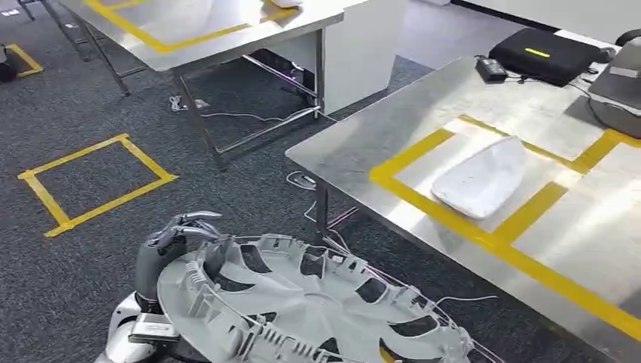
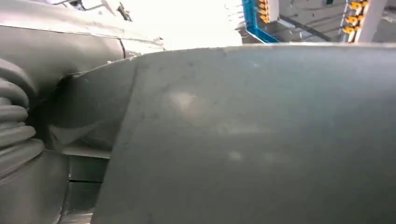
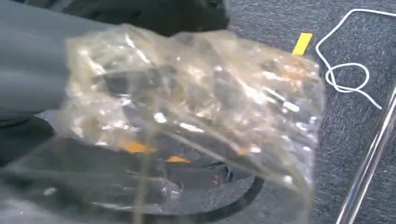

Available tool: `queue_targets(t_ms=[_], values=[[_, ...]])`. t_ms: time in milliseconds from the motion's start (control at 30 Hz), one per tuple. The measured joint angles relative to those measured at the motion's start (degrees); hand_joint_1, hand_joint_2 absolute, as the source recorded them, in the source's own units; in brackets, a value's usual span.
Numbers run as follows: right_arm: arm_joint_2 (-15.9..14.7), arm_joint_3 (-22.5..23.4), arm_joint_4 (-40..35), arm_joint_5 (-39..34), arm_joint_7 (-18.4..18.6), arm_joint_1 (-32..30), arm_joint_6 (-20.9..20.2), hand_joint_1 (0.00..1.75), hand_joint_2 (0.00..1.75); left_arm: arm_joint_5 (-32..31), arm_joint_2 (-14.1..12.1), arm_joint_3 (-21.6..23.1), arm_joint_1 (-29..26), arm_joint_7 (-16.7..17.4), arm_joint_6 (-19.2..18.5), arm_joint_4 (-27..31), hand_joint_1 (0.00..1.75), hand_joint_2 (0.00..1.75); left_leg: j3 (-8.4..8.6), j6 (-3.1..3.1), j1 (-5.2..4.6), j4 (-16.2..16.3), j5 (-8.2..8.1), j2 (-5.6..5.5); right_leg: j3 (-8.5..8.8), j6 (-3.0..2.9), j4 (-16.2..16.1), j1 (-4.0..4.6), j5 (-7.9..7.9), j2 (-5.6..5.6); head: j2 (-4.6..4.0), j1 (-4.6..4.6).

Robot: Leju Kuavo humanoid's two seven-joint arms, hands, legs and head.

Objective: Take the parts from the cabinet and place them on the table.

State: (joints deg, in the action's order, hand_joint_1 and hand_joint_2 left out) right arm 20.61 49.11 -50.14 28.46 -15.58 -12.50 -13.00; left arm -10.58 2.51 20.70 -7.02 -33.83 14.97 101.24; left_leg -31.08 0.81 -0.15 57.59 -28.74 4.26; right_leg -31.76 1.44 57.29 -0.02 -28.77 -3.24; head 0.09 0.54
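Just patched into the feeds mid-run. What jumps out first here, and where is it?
The big grey wheel cover dominates the bottom of the head view, carried low over the carpet with the left hand gripping its rim. Ahead on the right, a white curved part lies inside yellow tape on the steel table. In the right wrist view, the right hand holds a crinkled clear plastic bag.

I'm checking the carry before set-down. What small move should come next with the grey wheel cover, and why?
Probably carry the wheel cover forward and to the right, toward the steel table. The left hand grips its rim while it hangs over the carpet, short of the table edge. A white part already lies in one yellow-taped box.
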Motion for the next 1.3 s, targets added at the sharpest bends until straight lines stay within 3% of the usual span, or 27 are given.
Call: queue_targets(t_ms=[100,133,167,233,267,300,333,367,400,433,467,500,600,633,667,700,733,800,833,867,933,967,1000,1133,1200,1233,1300], values=[[0.0,0.5,0.1,0.4,0.0,0.0,-0.1,0.0,0.0,0.4,0.0,0.1,0.0,0.0,-0.3,0.0,1.75,1.75,0.34,-0.77,0.08,-0.1,-0.02,1.38,-0.41,-0.65,0.1,0.17,0.13,1.47,0.0,-0.06],[0.0,0.6,0.1,0.7,-0.1,0.0,-0.2,0.0,0.0,0.6,0.0,0.1,0.1,0.0,-0.5,0.0,1.75,1.75,0.34,-1.18,0.31,0.2,-0.61,0.87,-0.01,-1.14,-0.3,-0.36,0.45,1.94,0.0,-0.08],[0.0,0.7,0.2,0.9,-0.2,0.1,-0.2,0.0,0.0,1.1,0.0,0.1,0.2,-0.1,-1.0,0.0,1.75,1.75,-0.13,-1.46,0.39,1.7,-1.84,-1.27,-0.03,-1.34,-0.3,-0.37,0.49,2.37,0.0,0.2],[0.0,1.0,0.3,1.5,-0.6,0.5,-0.4,0.0,0.0,2.7,0.0,0.0,0.1,-0.9,-2.0,0.0,1.75,1.75,-3.94,-1.72,0.6,10.2,-6.44,-3.35,-0.08,-1.77,-0.3,-0.37,0.58,3.47,0.0,0.38],[0.0,1.3,0.3,2.0,-0.8,0.6,-0.4,0.0,0.0,3.6,0.0,0.0,0.1,-1.1,-2.6,0.0,1.75,1.75,-6.26,-1.78,0.6,14.9,-8.25,-3.66,-0.12,-1.84,-0.3,-0.31,0.59,4.09,0.0,0.4],[0.0,1.5,0.4,2.4,-1.0,0.6,-0.5,0.0,0.0,4.3,0.0,0.0,0.1,-1.3,-3.1,0.0,1.75,1.75,-7.86,-1.79,0.59,17.9,-8.85,-3.77,-0.09,-1.85,-0.3,-0.27,0.58,4.69,0.0,0.4],[0.0,1.8,0.6,3.0,-1.2,0.7,-0.6,0.0,0.0,5.0,0.0,0.0,0.1,-1.4,-3.7,0.0,1.75,1.75,-8.05,-1.72,0.59,18.0,-7.9,-3.8,0.02,-1.85,-0.2,-0.25,0.58,5.3,0.0,0.37],[0.0,2.1,0.8,3.7,-1.3,0.7,-0.7,0.0,0.0,5.7,0.0,0.0,0.2,-1.5,-4.4,0.1,1.75,1.75,-7.19,-1.58,0.6,15.7,-5.76,-3.85,0.12,-1.84,-0.2,-0.24,0.58,5.9,0.0,0.42],[0.0,2.5,1.0,4.6,-1.6,0.9,-0.9,0.0,0.0,6.4,0.0,0.0,0.3,-1.7,-5.1,0.2,1.75,1.75,-5.31,-1.35,0.6,11.3,-2.79,-4.15,0.25,-1.83,-0.2,-0.24,0.57,6.58,0.0,0.37],[0.0,2.9,1.1,5.4,-1.9,1.1,-1.2,0.0,0.0,6.9,0.0,0.0,0.4,-1.7,-5.7,0.4,1.75,1.75,-3.04,-1.12,0.63,6.3,-0.08,-5.01,0.39,-1.77,-0.2,-0.26,0.54,7.19,0.0,0.42],[0.0,3.4,1.4,6.0,-2.2,1.4,-1.4,0.0,0.0,7.3,0.0,0.0,0.6,-1.8,-6.2,0.6,1.75,1.75,-1.37,-0.84,0.8,2.1,1.32,-7.86,0.22,-1.65,-0.2,-0.36,0.52,7.65,0.0,0.35],[0.0,3.8,1.6,6.4,-2.3,1.7,-1.4,0.0,0.0,7.6,0.0,0.0,0.8,-1.8,-6.4,0.7,1.75,1.75,-0.56,-0.65,1.03,0.3,0.67,-8.34,-0.24,-1.29,0.3,0.0,0.4,8.41,0.0,0.31],[-0.1,4.8,1.9,6.7,-2.4,1.7,-1.5,0.0,0.0,7.6,0.0,0.1,1.2,-1.8,-6.8,1.1,1.75,1.75,-0.95,-0.23,0.5,0.5,0.62,-7.42,-0.92,-0.11,0.0,-0.6,0.9,9.41,0.0,0.33],[-0.2,5.1,1.9,6.8,-2.4,1.7,-1.5,0.0,0.0,7.6,0.1,0.2,1.3,-1.8,-6.8,1.2,1.75,1.75,-0.73,0.36,1.09,-0.3,1.02,-6.52,-1.47,0.27,0.2,-0.56,0.68,9.91,0.0,0.46],[-0.2,5.2,2.1,6.8,-2.4,1.8,-1.5,0.0,0.0,7.6,0.1,0.2,1.4,-1.8,-6.9,1.2,1.75,1.75,-0.55,0.53,0.96,-0.4,1.1,-5.99,-1.93,0.44,1.2,-0.38,-0.22,7.54,0.0,0.18],[-0.2,5.3,2.1,6.9,-2.5,2.0,-1.5,0.0,0.0,7.6,0.1,0.2,1.4,-1.8,-6.9,1.3,1.75,1.75,-0.58,1.01,0.93,-0.4,1.0,-5.45,-3.32,0.67,4.0,-0.3,-2.21,5.5,0.0,-0.37],[-0.2,5.5,2.2,7.0,-2.5,2.3,-1.4,0.0,0.0,7.7,0.1,0.1,1.4,-1.8,-6.9,1.4,1.75,1.75,-0.59,1.12,0.79,-0.4,0.93,-4.68,-5.64,0.93,8.9,-0.43,-4.83,4.27,0.0,-0.43],[-0.3,5.6,2.3,7.1,-2.6,2.4,-1.6,0.0,0.0,8.2,0.1,0.1,1.4,-1.8,-7.3,1.4,1.75,1.75,-0.59,1.26,0.66,-0.4,0.82,-3.18,-9.71,1.4,17.3,-0.66,-8.06,3.7,0.0,-0.43],[-0.3,5.7,2.3,7.4,-2.7,2.4,-1.6,0.0,0.0,8.7,0.1,0.2,1.4,-1.8,-7.8,1.4,1.75,1.75,-0.53,1.23,0.66,-0.4,0.75,-2.6,-10.12,1.56,18.2,-0.75,-7.67,3.62,0.0,-0.37],[-0.3,6.1,2.4,8.0,-3.0,2.5,-1.8,0.0,0.0,9.1,0.1,0.1,1.4,-1.8,-8.4,1.4,1.75,1.75,-0.47,1.19,0.67,-0.4,0.67,-2.06,-9.16,1.65,16.4,-0.81,-6.06,3.49,0.0,-0.43],[-0.3,6.9,2.6,9.4,-3.5,2.6,-2.2,0.0,0.0,10.1,0.1,0.2,1.6,-1.8,-9.7,1.4,1.75,1.75,-0.15,0.86,0.7,-0.4,0.45,-1.29,-4.53,1.66,7.6,-0.92,-1.51,2.64,0.0,-0.41],[-0.3,7.4,2.7,10.2,-3.8,2.9,-2.4,0.0,0.0,10.6,0.1,0.2,1.8,-1.8,-10.5,1.4,1.75,1.75,0.19,0.51,0.66,-0.4,0.22,-0.88,-1.0,1.48,1.3,-0.89,0.77,0.85,0.0,-0.41],[-0.3,7.8,2.8,10.9,-4.0,3.3,-2.6,0.0,0.0,10.8,0.1,0.2,2.0,-1.8,-11.0,1.4,1.75,1.75,0.25,0.16,0.14,-0.3,-0.01,-0.5,-0.2,1.15,0.0,-0.32,-0.16,-0.35,0.0,-0.48],[-0.4,10.5,3.7,14.2,-5.4,4.5,-3.2,0.0,0.0,11.2,0.1,0.7,3.2,-1.8,-12.6,1.4,1.75,1.75,0.67,-1.02,0.28,-0.2,-0.15,0.93,-0.31,-0.38,-0.1,-0.36,0.29,1.88,0.0,-0.39],[-0.3,11.9,4.1,16.0,-6.1,5.1,-3.6,0.0,0.0,11.2,0.1,0.9,3.6,-1.8,-13.2,1.4,1.75,1.75,-0.27,-1.61,0.64,2.5,-2.53,-2.62,0.07,-1.06,-0.4,-0.79,0.59,2.66,0.0,-0.17],[-0.3,12.5,4.3,16.9,-6.3,5.5,-3.7,0.0,0.0,11.2,0.0,1.0,3.6,-1.8,-13.5,1.4,1.75,1.75,-1.95,-1.7,0.71,6.3,-4.71,-3.38,0.03,-1.28,-0.4,-0.8,0.57,3.21,0.0,-0.02],[-0.3,13.9,4.8,18.0,-6.7,6.3,-4.0,0.0,0.0,11.2,0.0,1.2,3.7,-1.8,-14.2,1.4,1.75,1.75,-6.37,-1.81,0.71,15.5,-8.51,-3.72,-0.03,-1.35,-0.4,-0.71,0.6,4.42,0.0,0.07]])
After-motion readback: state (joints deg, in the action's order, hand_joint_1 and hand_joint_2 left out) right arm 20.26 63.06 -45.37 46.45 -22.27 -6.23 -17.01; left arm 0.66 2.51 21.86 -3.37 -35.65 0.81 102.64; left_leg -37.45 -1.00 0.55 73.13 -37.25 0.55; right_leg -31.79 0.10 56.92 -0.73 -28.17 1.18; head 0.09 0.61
